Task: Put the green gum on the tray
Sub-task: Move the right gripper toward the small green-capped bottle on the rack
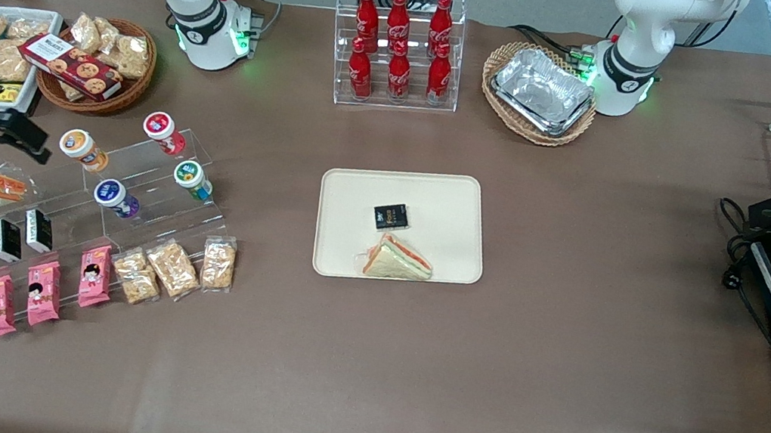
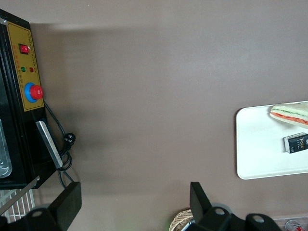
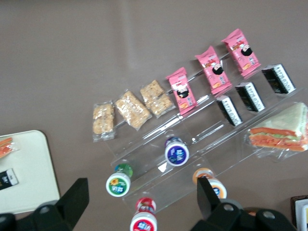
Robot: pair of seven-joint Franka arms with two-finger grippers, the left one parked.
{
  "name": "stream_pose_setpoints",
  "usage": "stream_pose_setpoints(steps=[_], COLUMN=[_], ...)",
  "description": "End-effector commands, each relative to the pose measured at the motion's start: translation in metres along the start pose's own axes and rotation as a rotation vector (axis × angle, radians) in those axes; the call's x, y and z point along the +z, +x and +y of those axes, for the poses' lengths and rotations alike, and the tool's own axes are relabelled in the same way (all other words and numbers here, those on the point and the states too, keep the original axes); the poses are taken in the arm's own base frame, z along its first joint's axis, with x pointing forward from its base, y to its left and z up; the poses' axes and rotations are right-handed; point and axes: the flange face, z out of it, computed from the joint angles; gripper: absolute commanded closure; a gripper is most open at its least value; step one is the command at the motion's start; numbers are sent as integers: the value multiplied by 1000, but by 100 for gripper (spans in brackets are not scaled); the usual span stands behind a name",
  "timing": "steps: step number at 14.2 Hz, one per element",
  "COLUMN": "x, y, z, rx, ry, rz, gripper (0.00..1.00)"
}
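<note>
The green gum (image 1: 192,178) (image 3: 118,183) stands upright on a clear stepped stand (image 1: 152,189), its white-rimmed green lid up. It is the canister on the stand nearest the tray. The cream tray (image 1: 359,190) (image 3: 24,173) (image 2: 255,144) lies flat at the table's middle, with a wrapped sandwich (image 1: 398,259) and a small black packet (image 1: 391,216) on it. My gripper (image 1: 30,139) (image 3: 140,202) hovers above the working arm's end of the stand, open wide with nothing between its fingers. It is apart from the gum.
Red-lidded (image 1: 163,132), orange-lidded (image 1: 83,149) and purple-lidded (image 1: 115,197) canisters share the stand. Nearer the front camera lie snack packets (image 1: 173,269) and pink bars (image 1: 44,291). A cola bottle rack (image 1: 399,47), a foil-tray basket (image 1: 542,91) and a snack basket (image 1: 99,63) stand near the arms' bases.
</note>
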Motion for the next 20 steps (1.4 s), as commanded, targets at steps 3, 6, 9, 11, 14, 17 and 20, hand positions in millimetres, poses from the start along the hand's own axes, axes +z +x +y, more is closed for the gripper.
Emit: stream_pose_setpoints(steps=[3, 6, 9, 11, 14, 17, 20], x=[-7, -6, -2, 2, 10, 16, 31], y=[-3, -3, -4, -6, -24, -57, -106], z=[8, 6, 12, 12, -2, -38, -88], rx=[-59, -58, -63, -82, -103, -145, -107], ry=[-11, -16, -17, -17, -7, -7, -8], rz=[-29, -32, -41, -56, -90, -93, -54], gripper=[0, 0, 0, 0, 0, 0, 0])
